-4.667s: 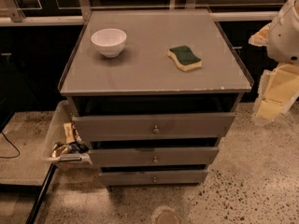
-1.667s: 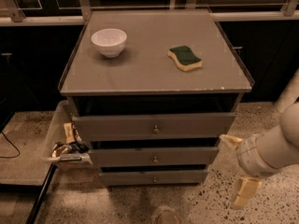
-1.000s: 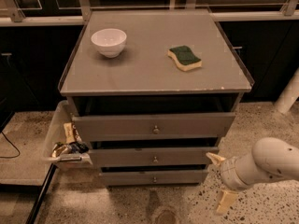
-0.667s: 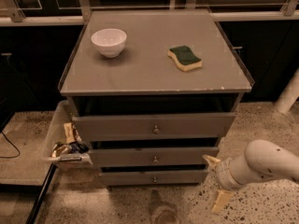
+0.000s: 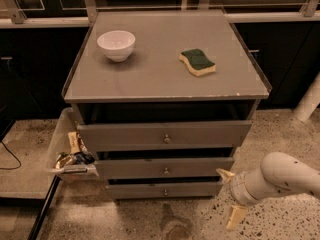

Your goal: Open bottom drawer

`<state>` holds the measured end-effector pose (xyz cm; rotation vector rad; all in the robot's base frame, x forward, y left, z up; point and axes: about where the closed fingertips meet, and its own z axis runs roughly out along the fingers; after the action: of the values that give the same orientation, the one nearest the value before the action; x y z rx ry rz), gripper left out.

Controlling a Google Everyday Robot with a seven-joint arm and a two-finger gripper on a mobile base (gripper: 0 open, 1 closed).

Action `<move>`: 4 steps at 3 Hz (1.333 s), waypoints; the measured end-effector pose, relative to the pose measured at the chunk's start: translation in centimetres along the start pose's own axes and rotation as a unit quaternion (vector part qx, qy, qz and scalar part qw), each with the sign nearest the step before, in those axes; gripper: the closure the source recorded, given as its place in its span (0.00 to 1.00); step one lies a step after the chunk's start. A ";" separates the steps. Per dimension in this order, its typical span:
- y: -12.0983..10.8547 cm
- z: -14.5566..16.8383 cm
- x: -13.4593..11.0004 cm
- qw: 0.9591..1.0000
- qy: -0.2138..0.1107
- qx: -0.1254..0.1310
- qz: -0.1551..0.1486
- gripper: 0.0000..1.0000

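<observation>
The robot's arm [image 5: 282,176] is a thick, smooth, rounded white tube dotted with a few small dark specks. It narrows into a pale ribbed collar [image 5: 240,189] at the wrist. The gripper [image 5: 229,196], at about 5 o'clock in the view, has two short, wedge-shaped, cream-yellow fingers [image 5: 235,217] standing apart. No cables or markings can be made out.

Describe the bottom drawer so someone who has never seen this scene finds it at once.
Find the grey cabinet with a white bowl and a sponge on top; three knobbed drawer fronts stack down its face. The bottom drawer is the lowest and narrowest-looking, with the open gripper hovering off its right end.
</observation>
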<state>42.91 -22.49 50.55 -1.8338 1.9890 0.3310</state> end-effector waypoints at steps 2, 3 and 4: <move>-2.0 9.5 3.6 0.999 -0.015 0.008 -0.049 0.00; -3.0 14.4 5.7 0.996 -0.035 0.018 -0.074 0.00; -5.7 21.7 8.3 0.994 -0.054 0.015 -0.093 0.00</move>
<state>51.14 -20.89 28.10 -1.9222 1.7277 0.3334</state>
